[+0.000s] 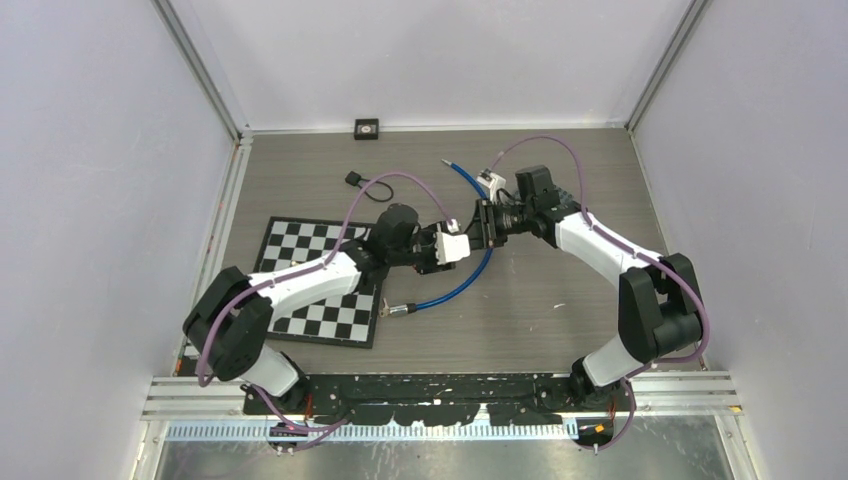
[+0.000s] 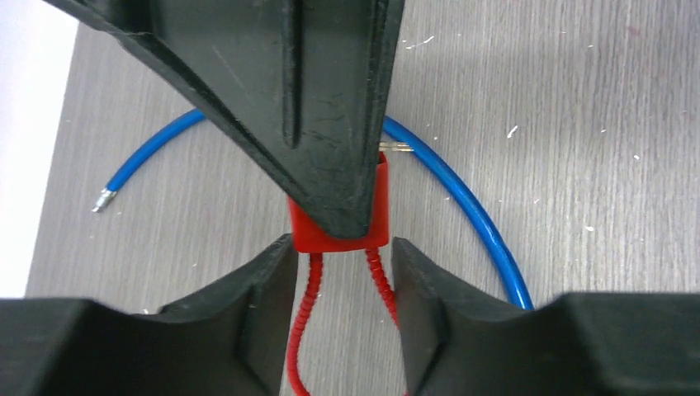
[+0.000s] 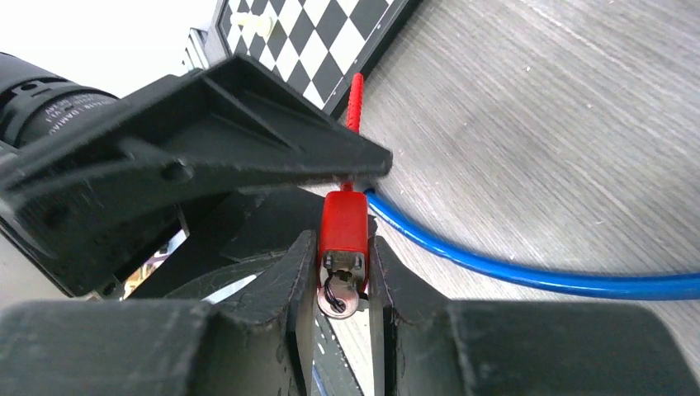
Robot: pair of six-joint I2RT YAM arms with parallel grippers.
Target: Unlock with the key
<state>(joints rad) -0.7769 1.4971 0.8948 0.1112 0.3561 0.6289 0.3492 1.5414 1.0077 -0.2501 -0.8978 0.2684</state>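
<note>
From above, the left gripper point(image 1: 462, 240) and right gripper point(image 1: 482, 222) met mid-table over a blue cable point(image 1: 462, 286)

Left wrist: its jaws stood apart, straddling the red padlock's point(image 2: 378, 206) cable loop point(image 2: 307, 313)

Right wrist: its jaws pinched the padlock's keyhole end

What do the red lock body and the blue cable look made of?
Red lock body: likely smooth plastic or painted casing, uniform colour, soft sheen. Blue cable: probably plastic-coated wire, glossy sheath with a bare metal tip.
</note>
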